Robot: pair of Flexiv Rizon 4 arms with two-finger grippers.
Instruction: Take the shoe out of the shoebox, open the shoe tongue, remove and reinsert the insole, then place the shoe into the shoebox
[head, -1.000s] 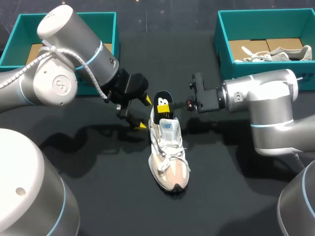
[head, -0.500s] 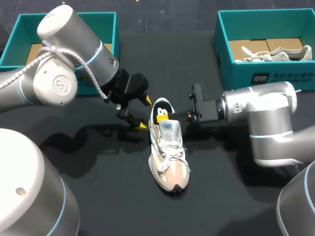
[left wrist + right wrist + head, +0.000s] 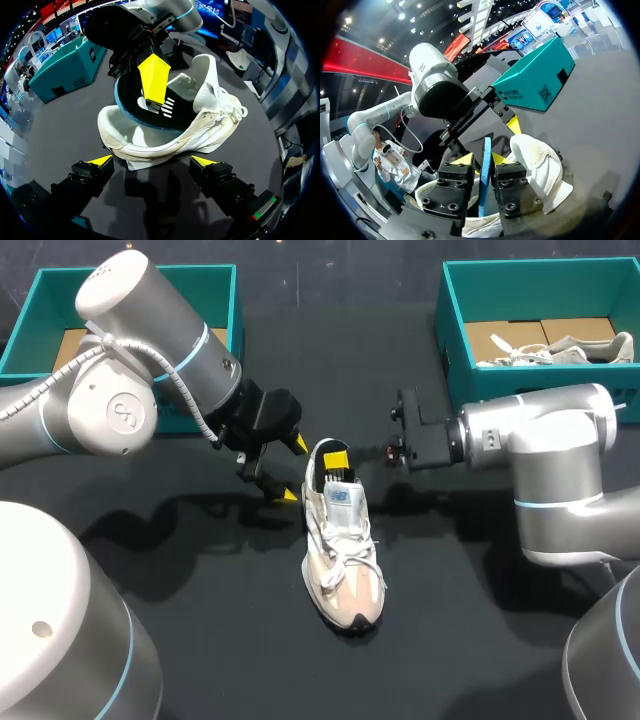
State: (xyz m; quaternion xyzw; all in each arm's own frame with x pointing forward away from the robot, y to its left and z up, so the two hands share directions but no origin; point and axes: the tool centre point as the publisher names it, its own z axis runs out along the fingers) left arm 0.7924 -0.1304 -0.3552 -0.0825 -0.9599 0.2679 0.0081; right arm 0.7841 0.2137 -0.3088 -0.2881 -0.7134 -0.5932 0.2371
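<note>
- The shoe [image 3: 343, 550] stood on the dark desk [image 3: 200, 630], approx. in the middle, betw. my two arms, toe toward my side, heel away.
- My R hand [image 3: 482, 159] was at the heel opening, its fingers slightly open around the insole [image 3: 485, 175], one on each side.
- The insole stood on its edge, lower part inside the shoe, upper part sticking out above the heel.
- My L hand [image 3: 294, 470] was just beside the heel, on the shoe's left. Its fingers were wide apart w/ nothing betw. them, and apart from the shoe.
- A teal shoebox [image 3: 40, 300] was at the far left of the desk, behind my L arm.
- A second teal box [image 3: 455, 340] was at the far right, w/ another light shoe [image 3: 560, 348] lying in it.
</note>
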